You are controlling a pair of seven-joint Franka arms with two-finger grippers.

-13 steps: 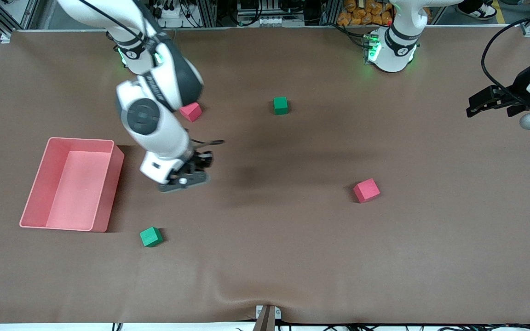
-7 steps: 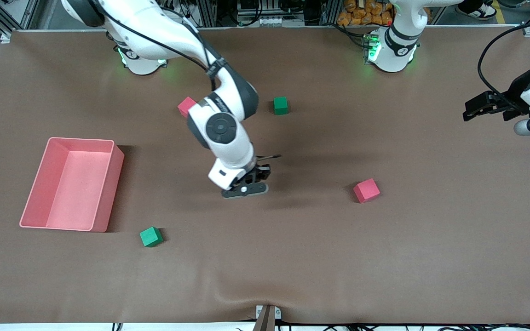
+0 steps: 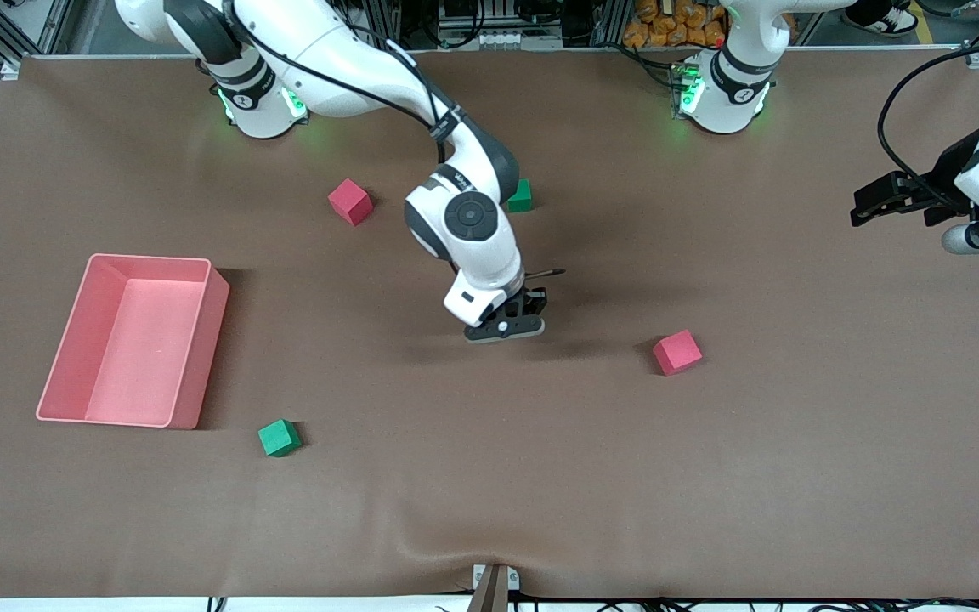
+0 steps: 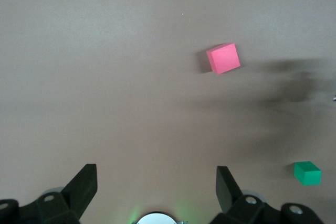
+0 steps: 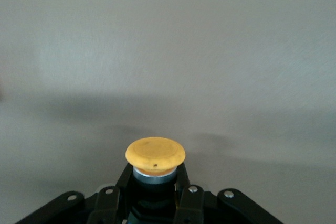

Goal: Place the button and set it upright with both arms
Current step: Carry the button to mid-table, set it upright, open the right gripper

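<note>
Carrying button [image 5: 155,154] clamped between fingers of right pincer [image 3: 506,327], orange cap poking out past fingertips, body hidden in grip. Swept from beside pink bin [image 3: 200,357] to mid-table over last second; now over bare table [image 3: 489,476], near red cube [image 3: 676,352]. Likely transport stage, set-down next. Left pincer [image 3: 868,204] waiting, spread wide, empty, toward left arm's end from same red cube.
</note>
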